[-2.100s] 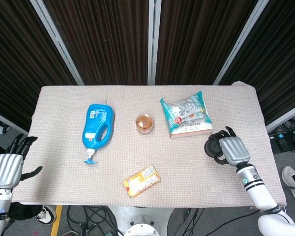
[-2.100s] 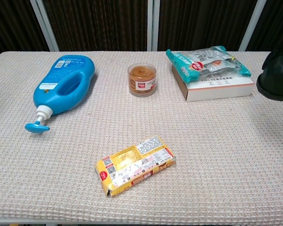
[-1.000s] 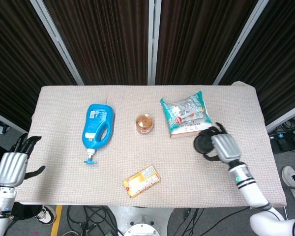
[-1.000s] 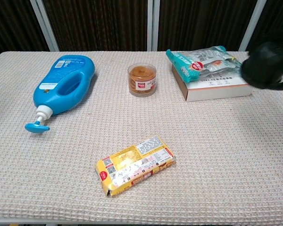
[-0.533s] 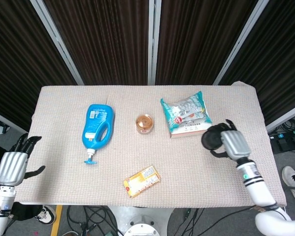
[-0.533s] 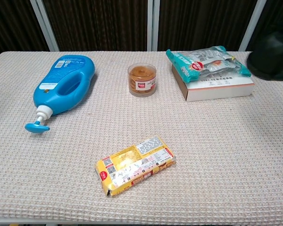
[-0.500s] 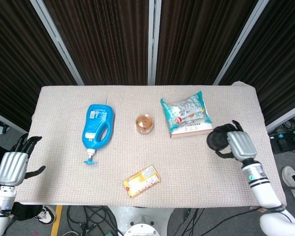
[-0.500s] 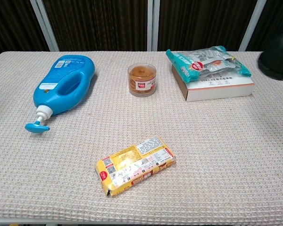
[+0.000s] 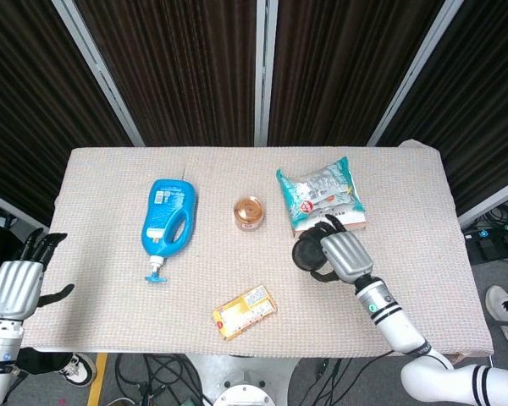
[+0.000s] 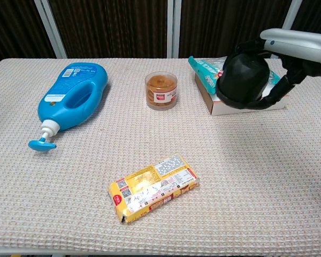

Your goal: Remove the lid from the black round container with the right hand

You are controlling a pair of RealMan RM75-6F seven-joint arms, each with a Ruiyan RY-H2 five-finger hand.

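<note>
Black round container (image 10: 243, 80) | clutched in right robot hand (image 9: 342, 255), lifted off table | left robot hand (image 9: 15, 286) spread

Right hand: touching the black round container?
Touching. Chest view shows the right hand gripping the black round container, fingers wrapped around it, above the table.

Black round container (image 10: 242, 81) held above the table

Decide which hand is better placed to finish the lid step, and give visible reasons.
The right hand: it grips the black container above the table. The left hand hangs open off the table's left edge.
</note>
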